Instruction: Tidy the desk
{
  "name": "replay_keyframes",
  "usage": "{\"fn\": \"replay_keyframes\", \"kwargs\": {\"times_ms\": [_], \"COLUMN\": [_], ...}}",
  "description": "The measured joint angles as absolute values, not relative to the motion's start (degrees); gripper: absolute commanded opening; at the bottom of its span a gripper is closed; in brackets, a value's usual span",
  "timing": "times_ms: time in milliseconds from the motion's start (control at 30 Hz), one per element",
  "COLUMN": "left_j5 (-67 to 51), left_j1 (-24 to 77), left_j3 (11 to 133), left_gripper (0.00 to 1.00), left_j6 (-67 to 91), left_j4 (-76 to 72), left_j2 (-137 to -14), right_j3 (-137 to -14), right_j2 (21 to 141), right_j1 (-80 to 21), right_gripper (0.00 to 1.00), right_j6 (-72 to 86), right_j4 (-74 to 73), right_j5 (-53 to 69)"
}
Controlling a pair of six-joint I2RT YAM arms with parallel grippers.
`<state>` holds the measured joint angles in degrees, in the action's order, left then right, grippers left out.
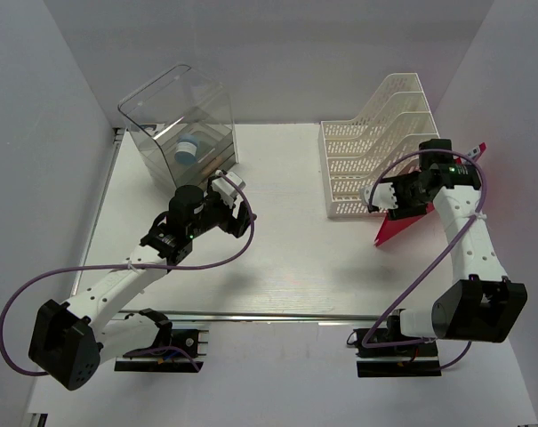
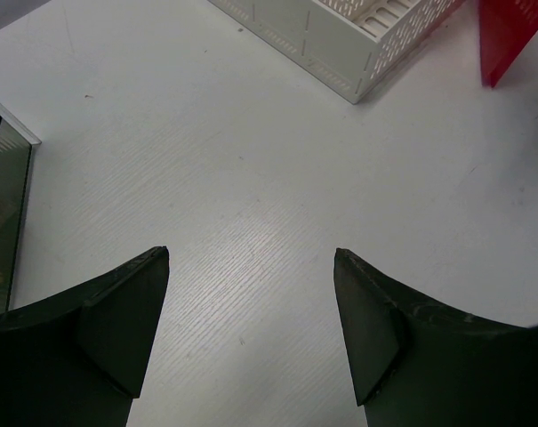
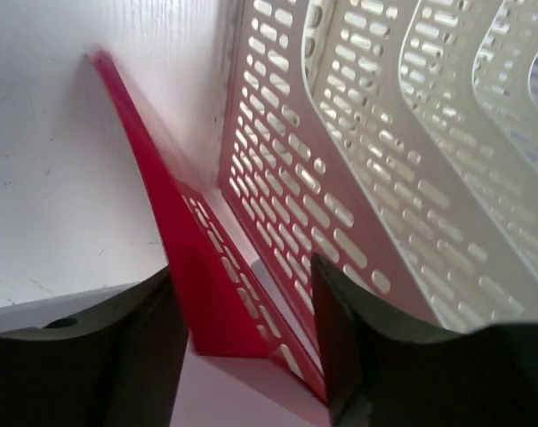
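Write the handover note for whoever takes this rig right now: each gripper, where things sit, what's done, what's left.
Left gripper: open, empty, over bare desk near the clear box.
Right gripper: jaws on either side of the red folder; I cannot tell whether they grip it.
Red folder: tilted beside the white file rack, in none of its slots.
Done: a blue and white item lies in the clear box.
Left: probably secure the folder and file it in a rack slot. All the slots look empty.
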<state>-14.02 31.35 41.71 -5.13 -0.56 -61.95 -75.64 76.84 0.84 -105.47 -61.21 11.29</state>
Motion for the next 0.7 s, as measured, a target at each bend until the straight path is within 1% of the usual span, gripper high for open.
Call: {"fn": "replay_keyframes", "kwargs": {"times_ms": [33,67,167,267,467,533,567,700], "left_j5": [-14.04,-14.04,-14.15,-14.17,-14.22,-14.24,-14.26,-14.41], "left_j1": [31.35,31.35,31.35,31.35,31.35,31.35,31.35,31.35], "left_j3": [41.71,41.71,41.71,41.71,41.69,41.69,41.69,41.67], "left_gripper": [0.84,0.84,0.84,0.84,0.84,0.84,0.84,0.84], "left_j6": [-5.13,-5.13,-5.13,-5.13,-5.13,-5.13,-5.13,-5.13], "left_j4": [-0.58,-0.6,-0.69,-0.75,-0.97,-1.08,-1.15,-1.3], "left_j2": [-61.95,-61.95,-61.95,-61.95,-61.95,-61.95,-61.95,-61.95], "right_j3": [-75.48,-75.37,-74.85,-73.63,-72.84,-72.86,-72.95,-75.05], "right_j2": [76.49,76.12,74.98,73.93,73.32,73.28,73.23,73.21], "right_j1": [1.15,1.28,1.45,1.43,1.41,1.41,1.41,1.37], "right_gripper": [0.51,0.39,0.26,0.18,0.08,0.02,0.0,0.0], "right_j6": [-105.45,-105.47,-105.89,-106.69,-107.9,-108.16,-108.36,-108.99], "right_j4": [-60.99,-60.95,-60.42,-59.99,-59.96,-60.4,-61.04,-65.3], "right_j5": [10.96,10.59,9.3,8.16,6.2,5.91,5.82,6.02]}}
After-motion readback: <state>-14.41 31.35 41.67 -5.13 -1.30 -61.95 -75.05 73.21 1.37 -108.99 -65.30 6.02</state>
